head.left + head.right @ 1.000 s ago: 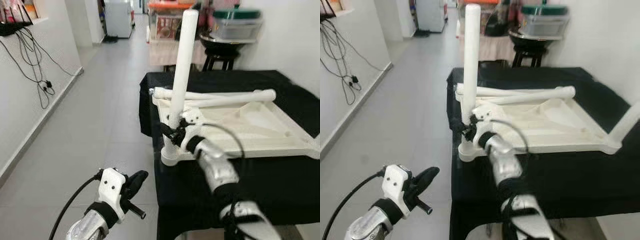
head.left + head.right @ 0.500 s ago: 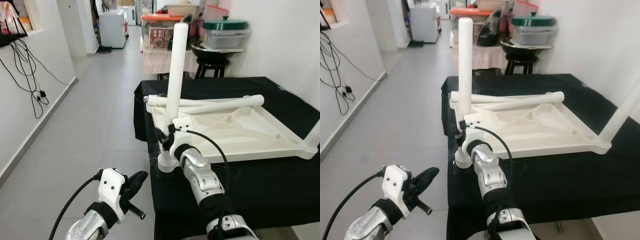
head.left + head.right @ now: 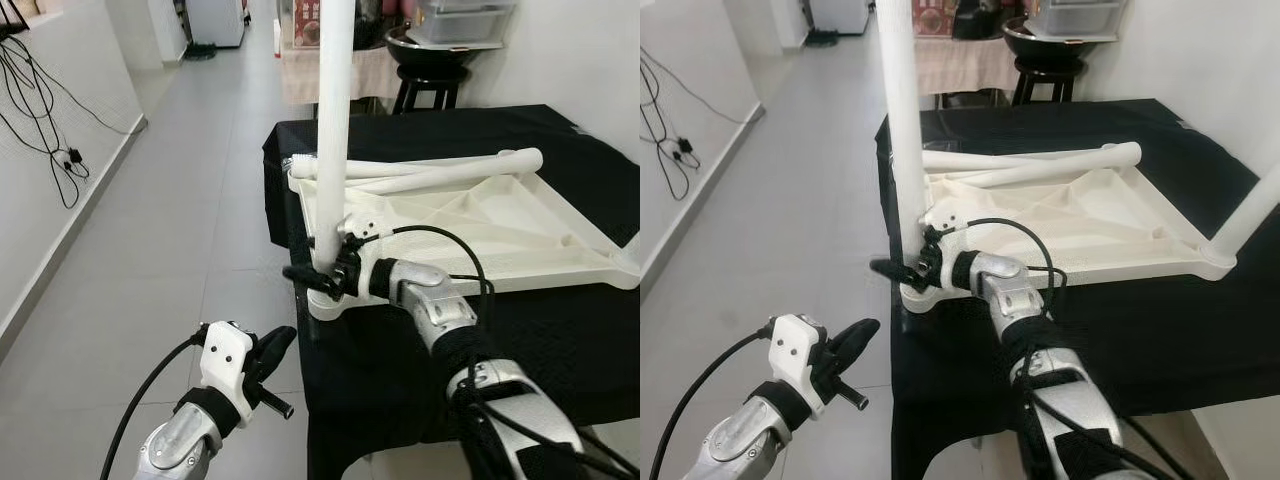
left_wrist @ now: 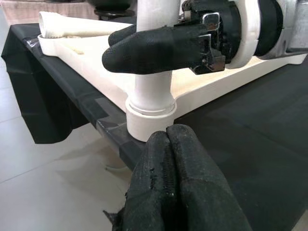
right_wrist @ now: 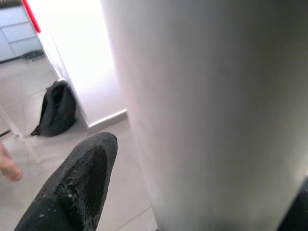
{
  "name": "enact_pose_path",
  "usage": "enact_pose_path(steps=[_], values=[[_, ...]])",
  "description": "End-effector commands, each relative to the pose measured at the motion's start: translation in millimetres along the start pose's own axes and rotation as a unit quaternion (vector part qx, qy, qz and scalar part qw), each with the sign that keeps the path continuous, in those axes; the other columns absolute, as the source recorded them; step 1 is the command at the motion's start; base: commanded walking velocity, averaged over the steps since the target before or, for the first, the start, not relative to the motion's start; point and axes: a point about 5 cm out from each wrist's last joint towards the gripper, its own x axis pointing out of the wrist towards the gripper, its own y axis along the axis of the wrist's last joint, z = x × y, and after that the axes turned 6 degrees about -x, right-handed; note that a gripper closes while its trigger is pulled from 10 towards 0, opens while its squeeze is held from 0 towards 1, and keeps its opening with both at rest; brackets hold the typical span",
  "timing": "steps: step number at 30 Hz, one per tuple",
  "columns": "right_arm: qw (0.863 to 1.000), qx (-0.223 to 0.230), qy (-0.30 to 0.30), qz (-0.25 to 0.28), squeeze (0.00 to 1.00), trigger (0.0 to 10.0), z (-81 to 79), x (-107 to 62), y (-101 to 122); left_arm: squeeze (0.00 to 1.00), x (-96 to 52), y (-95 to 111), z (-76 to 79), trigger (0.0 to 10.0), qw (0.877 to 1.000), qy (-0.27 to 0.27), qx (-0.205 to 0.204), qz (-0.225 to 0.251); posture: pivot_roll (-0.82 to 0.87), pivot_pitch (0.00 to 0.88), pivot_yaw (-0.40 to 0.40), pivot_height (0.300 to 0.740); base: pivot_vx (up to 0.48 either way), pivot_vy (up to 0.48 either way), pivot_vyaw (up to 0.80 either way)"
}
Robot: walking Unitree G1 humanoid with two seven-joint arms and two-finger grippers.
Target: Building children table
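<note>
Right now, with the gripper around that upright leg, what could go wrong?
The tabletop lies upside down at the edge of the black table; pushing the upright leg could slide it off. The right gripper holds the leg low, so the tall leg may tilt in its socket. Two loose legs could roll.

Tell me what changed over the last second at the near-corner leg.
The right gripper stays around the base of the upright leg, which has straightened from a slight lean to near vertical in its corner socket. The whole picture shifted too, so the head moved. Unchanged: the left gripper hangs shut off the table edge, and two loose legs lie across the upturned tabletop.
</note>
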Motion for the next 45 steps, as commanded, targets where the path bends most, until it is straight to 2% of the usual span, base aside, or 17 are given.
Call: enact_pose_path(steps=[1,2,4,5,15,19,21,22,23,24,27,33,34,36,37,43,45], values=[[1.0,0.0,0.018,-0.002,0.0,10.0,-1.1,2.4,1,0.0,-0.2,-3,0.4,10.0,1.0,0.003,0.001,-0.004,0.09,0.0,-0.035,0.74,0.0,0.0,0.0],[1.0,0.006,0.021,-0.001,0.0,4.4,0.6,0.6,1,0.0,-0.2,-3,0.8,10.0,1.0,0.003,0.001,-0.004,0.1,0.0,-0.037,0.74,0.0,0.0,0.0],[1.0,0.006,0.021,-0.001,0.0,4.4,0.6,0.6,1,0.0,-0.2,-3,0.8,10.0,1.0,0.003,0.001,-0.004,0.1,0.0,-0.037,0.74,0.0,0.0,0.0],[1.0,0.01,0.026,0.0,0.0,0.0,1.7,-0.9,1,0.0,-0.1,-3,1.1,10.0,1.0,0.003,0.001,-0.004,0.1,0.0,-0.037,0.74,0.0,0.0,0.0],[0.999,0.045,0.026,0.003,0.0,0.0,8.6,-19.5,-13,0.0,-2.1,-5,2.4,10.0,1.0,0.003,0.0,-0.007,0.1,0.0,-0.026,0.74,0.0,0.0,0.0],[0.994,0.046,-0.088,-0.042,0.0,0.0,7.7,-36.5,-50,0.0,-5.8,-5,2.6,10.0,1.0,0.003,-0.001,-0.01,0.09,0.0,-0.032,0.74,0.0,0.0,0.0],[0.994,0.046,-0.088,-0.042,0.0,0.0,7.7,-36.5,-50,0.0,-5.8,-5,2.6,10.0,1.0,0.003,-0.001,-0.01,0.09,0.0,-0.032,0.74,0.0,0.0,0.0],[0.934,0.082,-0.335,-0.094,0.0,0.0,-27.2,-36.2,-90,0.0,-8.9,-4,1.5,10.0,1.0,0.005,-0.002,-0.011,0.08,0.0,-0.022,0.74,0.0,0.0,0.0],[0.934,0.082,-0.335,-0.094,0.0,0.0,-27.2,-36.2,-90,0.0,-8.9,-4,1.5,10.0,1.0,0.005,-0.002,-0.011,0.08,0.0,-0.022,0.74,0.0,0.0,0.0],[0.912,0.104,-0.384,-0.099,0.0,0.0,-47.0,-38.6,-96,0.0,-9.5,-4,0.7,10.0,1.0,0.006,-0.002,-0.011,0.08,0.0,-0.02,0.74,0.0,0.0,0.0],[0.913,0.12,-0.378,-0.094,0.0,0.0,-71.2,-27.6,-96,0.0,-8.3,-3,-0.2,10.0,1.0,0.001,-0.001,-0.012,0.06,0.0,-0.009,0.74,0.0,0.0,0.0],[0.916,0.084,-0.381,-0.094,0.0,0.0,-55.8,-16.4,-90,0.0,-6.7,-4,-0.9,10.0,1.0,-0.005,0.001,-0.016,0.07,0.0,-0.012,0.74,0.0,0.0,0.0],[0.919,0.073,-0.376,-0.089,0.0,10.0,-46.9,-8.6,-81,0.0,-6.2,-4,-1.5,10.0,1.0,-0.002,0.002,-0.015,0.07,0.0,-0.021,0.74,0.0,0.0,0.0],[0.926,0.071,-0.364,-0.075,0.0,10.0,-42.9,-1.9,-72,0.0,-5.7,-5,-1.8,10.0,1.0,0.0,0.002,-0.013,0.07,0.0,-0.022,0.74,0.0,0.0,0.0],[0.935,0.071,-0.343,-0.056,1.0,10.0,-38.1,3.7,-62,0.0,-4.7,-5,-1.5,10.0,1.0,0.003,0.001,-0.01,0.08,0.0,-0.028,0.74,0.0,0.0,0.0],[0.97,0.06,-0.233,0.024,1.0,10.0,-23.6,8.8,-23,0.0,-2.6,-4,-0.2,10.0,1.0,0.006,-0.001,-0.006,0.08,0.0,-0.032,0.74,0.0,0.0,0.0],[0.97,0.06,-0.233,0.024,1.0,10.0,-23.6,8.8,-23,0.0,-2.6,-4,-0.2,10.0,1.0,0.006,-0.001,-0.006,0.08,0.0,-0.032,0.74,0.0,0.0,0.0]])
